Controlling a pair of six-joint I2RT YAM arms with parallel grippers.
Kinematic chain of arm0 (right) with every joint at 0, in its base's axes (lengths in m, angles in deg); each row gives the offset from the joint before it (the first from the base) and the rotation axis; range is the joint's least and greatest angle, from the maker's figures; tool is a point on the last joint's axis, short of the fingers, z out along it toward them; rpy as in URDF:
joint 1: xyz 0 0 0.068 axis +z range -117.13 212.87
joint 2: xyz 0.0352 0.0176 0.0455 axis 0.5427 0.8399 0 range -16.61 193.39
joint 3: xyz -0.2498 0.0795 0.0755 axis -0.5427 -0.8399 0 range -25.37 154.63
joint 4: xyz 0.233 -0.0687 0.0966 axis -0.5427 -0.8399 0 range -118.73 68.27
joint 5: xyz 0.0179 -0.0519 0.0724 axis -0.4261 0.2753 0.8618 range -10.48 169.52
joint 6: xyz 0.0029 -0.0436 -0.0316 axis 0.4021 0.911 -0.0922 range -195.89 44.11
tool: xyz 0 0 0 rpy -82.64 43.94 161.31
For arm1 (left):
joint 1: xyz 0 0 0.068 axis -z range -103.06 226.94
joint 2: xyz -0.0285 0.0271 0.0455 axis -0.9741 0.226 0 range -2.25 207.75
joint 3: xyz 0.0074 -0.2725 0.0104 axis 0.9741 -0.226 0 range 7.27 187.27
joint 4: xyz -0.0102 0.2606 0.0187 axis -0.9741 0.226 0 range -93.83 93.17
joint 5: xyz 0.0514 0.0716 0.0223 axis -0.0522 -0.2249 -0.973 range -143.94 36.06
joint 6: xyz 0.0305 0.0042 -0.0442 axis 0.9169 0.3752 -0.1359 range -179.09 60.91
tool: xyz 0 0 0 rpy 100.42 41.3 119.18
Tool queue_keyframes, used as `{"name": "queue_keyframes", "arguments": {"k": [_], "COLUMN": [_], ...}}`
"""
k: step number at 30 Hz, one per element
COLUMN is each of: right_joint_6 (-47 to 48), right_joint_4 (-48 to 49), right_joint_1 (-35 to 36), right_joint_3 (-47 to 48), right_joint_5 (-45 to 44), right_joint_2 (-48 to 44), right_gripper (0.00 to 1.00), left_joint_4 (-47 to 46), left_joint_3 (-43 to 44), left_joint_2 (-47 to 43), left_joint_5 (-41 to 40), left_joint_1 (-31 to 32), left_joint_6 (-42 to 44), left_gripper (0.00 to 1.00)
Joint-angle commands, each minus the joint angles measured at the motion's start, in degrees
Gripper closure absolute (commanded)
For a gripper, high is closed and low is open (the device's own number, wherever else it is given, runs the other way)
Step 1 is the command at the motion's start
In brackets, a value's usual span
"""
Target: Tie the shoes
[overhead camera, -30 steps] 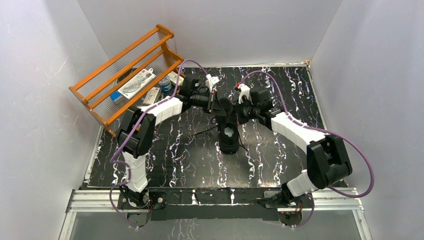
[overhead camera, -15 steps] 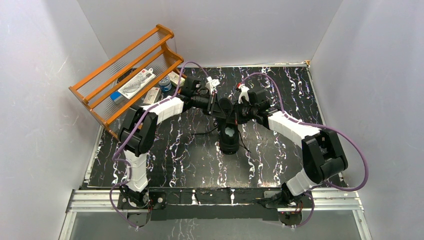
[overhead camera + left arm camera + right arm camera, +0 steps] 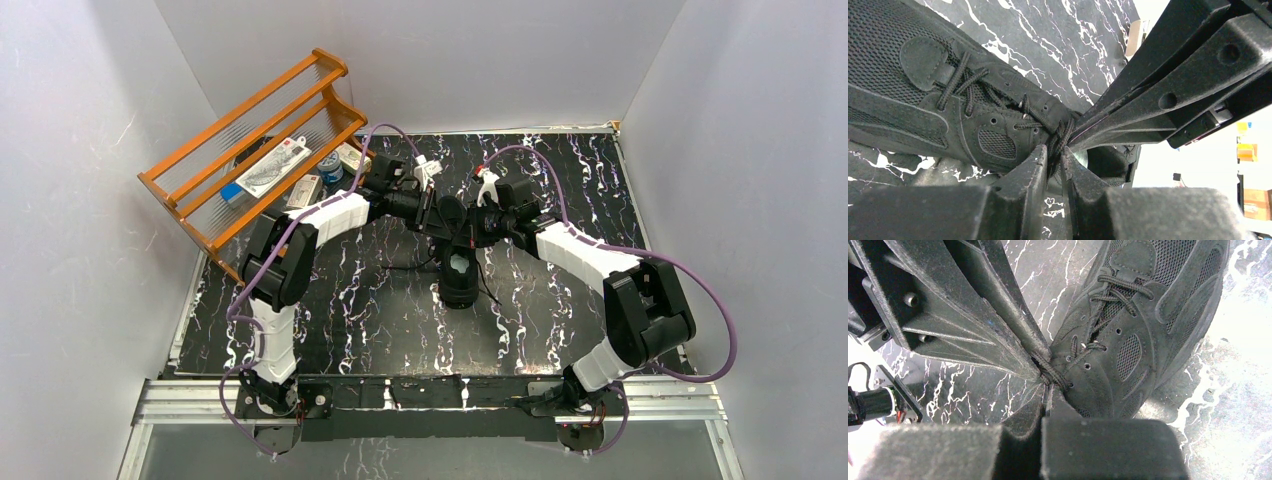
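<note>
Sneaker (image 3: 938,100) against L gripper (image 3: 1054,152), R gripper (image 3: 1045,387)

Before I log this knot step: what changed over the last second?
The right arm's elbow swung inward, toward the shoe. The left gripper now shows a slight gap between its jaws, around the laces. The right gripper stayed shut on them; the shoe stayed put.

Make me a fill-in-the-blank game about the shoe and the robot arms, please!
1. The shoe is ___ all over.
2. The wooden rack in the far left corner is ___.
3. The left tool and the right tool meet at the shoe's ___.
4. Each arm's cable is ___.
Missing words: black, orange, laces, purple.
</note>
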Motion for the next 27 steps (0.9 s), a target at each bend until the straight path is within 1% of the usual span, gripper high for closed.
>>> {"name": "queue_keyframes", "arguments": {"k": [1, 11, 17, 19, 21, 24, 26, 27], "right_joint_6": [-0.3, -1.1, -1.6, -1.8, -1.7, -1.3, -0.4, 0.4], "right_joint_4": [3.7, 3.7, 5.5, 5.5, 5.5, 4.8, 1.7, 0.1], "right_joint_1": [-0.2, -0.6, -0.7, -0.6, -0.7, -0.6, -0.8, -1.1], "right_joint_3": [2.5, 2.7, 2.8, 2.9, 2.9, 2.8, 3.2, 3.4], "right_joint_5": [-1.0, -1.3, -0.8, -0.4, 0.1, 0.9, 1.1, 0.9], "right_joint_2": [-0.9, -0.9, -0.9, -0.8, -0.8, -1.4, -2.6, -3.8], "right_gripper": [1.0, 1.0, 1.0, 1.0, 1.0, 1.0, 1.0, 0.94], "left_joint_4": [1.0, 3.4, 5.8, 6.2, 6.2, 5.5, 3.9, 2.9], "left_joint_3": [2.9, 3.5, 4.3, 4.7, 4.9, 4.7, 4.2, 3.8], "left_joint_2": [-0.4, 0.2, -0.1, -0.3, -0.8, -2.0, -3.3, -4.1], "left_joint_5": [1.2, 1.2, -1.3, -2.5, -4.7, -9.7, -12.8, -14.5], "left_joint_1": [0.7, 1.3, 1.7, 2.0, 2.4, 2.9, 3.4, 3.7], "left_joint_6": [1.2, 4.0, 6.8, 7.6, 8.3, 9.3, 9.5, 9.8], "left_gripper": [0.84, 0.83, 0.89, 0.93, 1.0, 1.0, 1.0, 1.0]}}
